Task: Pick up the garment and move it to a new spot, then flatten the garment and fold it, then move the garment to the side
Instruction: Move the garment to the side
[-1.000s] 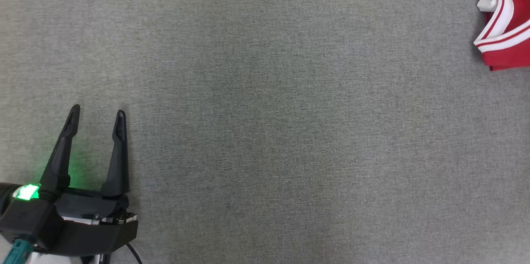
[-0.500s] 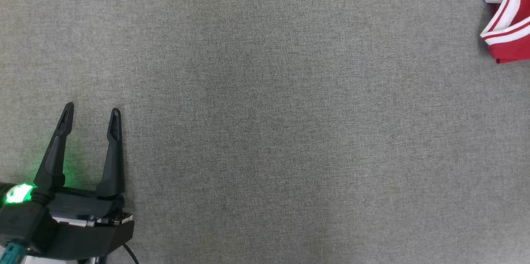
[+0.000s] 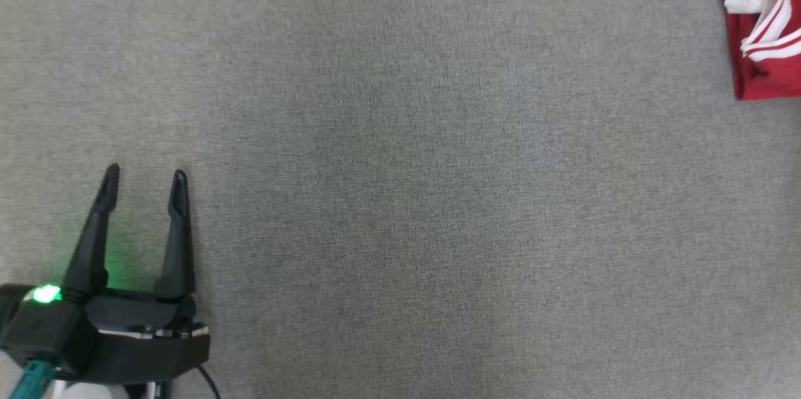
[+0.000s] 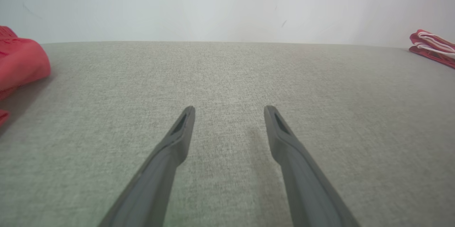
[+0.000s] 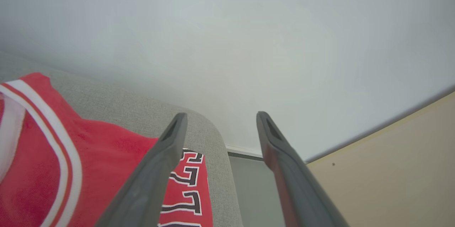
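Note:
The garment [image 3: 760, 30] is a red jersey with white and red trim, lying at the far right edge of the grey cloth surface in the head view. It shows folded and small far right in the left wrist view [image 4: 432, 45]. In the right wrist view my right gripper [image 5: 217, 115] hangs open above the garment [image 5: 89, 170], beside its black-and-white lettering, with nothing between the fingers. My left gripper [image 3: 146, 172] rests open at the lower left, far from the garment, and its fingers [image 4: 170, 148] hold nothing.
The grey cloth surface [image 3: 407, 186] stretches wide between the left gripper and the garment. Another piece of red cloth [image 4: 21, 63] lies at the left of the left wrist view. The surface's rounded edge [image 5: 220, 170] drops to a grey-green floor [image 5: 384, 170] beyond the garment.
The garment's visible corner has changed shape and now lies with a straighter lower edge. The right gripper has opened. The left gripper has stayed open in place; the head view shifted slightly.

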